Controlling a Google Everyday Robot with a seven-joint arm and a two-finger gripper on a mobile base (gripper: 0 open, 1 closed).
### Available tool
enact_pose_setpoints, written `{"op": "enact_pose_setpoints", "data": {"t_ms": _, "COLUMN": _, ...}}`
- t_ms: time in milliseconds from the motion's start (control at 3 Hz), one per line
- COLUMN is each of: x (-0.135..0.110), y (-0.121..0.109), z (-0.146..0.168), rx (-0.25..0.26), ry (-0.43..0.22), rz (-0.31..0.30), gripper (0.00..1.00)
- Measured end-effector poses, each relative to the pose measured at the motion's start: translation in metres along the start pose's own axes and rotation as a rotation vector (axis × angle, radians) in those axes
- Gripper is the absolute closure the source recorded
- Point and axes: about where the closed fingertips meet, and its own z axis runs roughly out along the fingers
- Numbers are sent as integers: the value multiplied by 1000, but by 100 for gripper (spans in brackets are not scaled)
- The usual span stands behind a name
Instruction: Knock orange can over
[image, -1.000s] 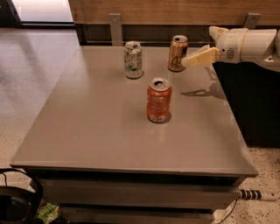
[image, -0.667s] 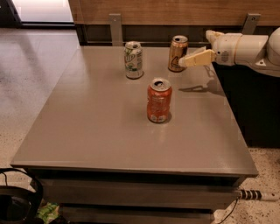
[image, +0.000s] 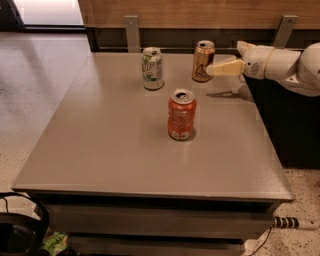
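I find the orange can (image: 202, 62) upright near the table's (image: 125, 165) far edge, toward the far right corner. My gripper (image: 211, 70) reaches in over the right edge, its tip at that can's right side; contact unconfirmed. Whether its fingers are apart or together, I cannot tell. The red-orange can (image: 181, 116) stands mid-table.

The orange can (image: 203, 62) stands upright near the far edge of the counter (image: 125, 150), toward the far right corner. It is amber, with a dark logo and a silver top. The tool (image: 214, 69) is just beside its right side.
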Motion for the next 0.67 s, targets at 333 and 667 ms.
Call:
{"op": "enact_pose_setpoints", "data": {"t_ms": 333, "x": 1, "y": -7, "z": 8, "rx": 4, "ry": -31, "rz": 10, "gripper": 0}}
{"op": "enact_pose_setpoints", "data": {"t_ms": 667, "x": 3, "y": -7, "z": 20, "rx": -9, "ry": -46, "rz": 14, "gripper": 0}}
